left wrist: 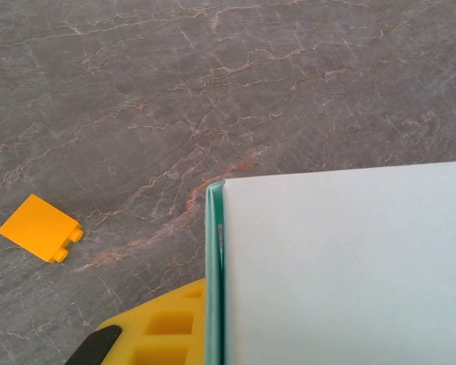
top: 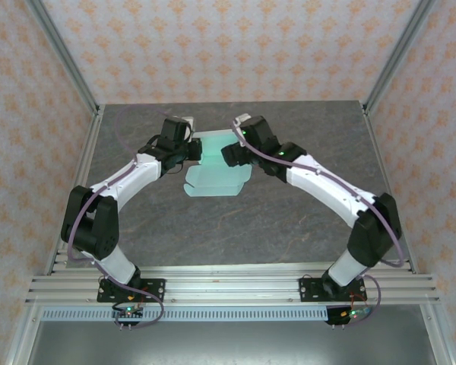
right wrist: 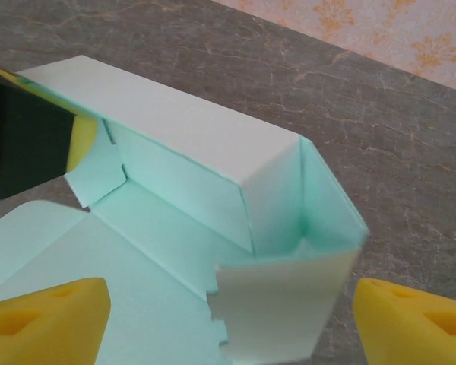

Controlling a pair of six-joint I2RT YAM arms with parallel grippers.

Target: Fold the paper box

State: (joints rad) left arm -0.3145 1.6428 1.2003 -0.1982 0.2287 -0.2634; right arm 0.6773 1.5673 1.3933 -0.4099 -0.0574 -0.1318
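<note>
Has pale mint-green thin-card paper box [top: 216, 171] half-formed toward back-centre of grey stone-pattern table [top: 289, 228], betw. both arms, w/ long walls up, one end flap raised and a flat panel spread toward near side. Pinches one upright wall w/ left gripper [top: 188, 150], pressed together on the card, yellow finger [left wrist: 163, 331] tight against folded edge, w/ small flat orange block [left wrist: 39, 228] lying apart on table to that side. Holds right gripper [top: 229, 154] spread wide at opp. end, yellow fingertips [right wrist: 45, 319] either side of notched end flap.
</note>
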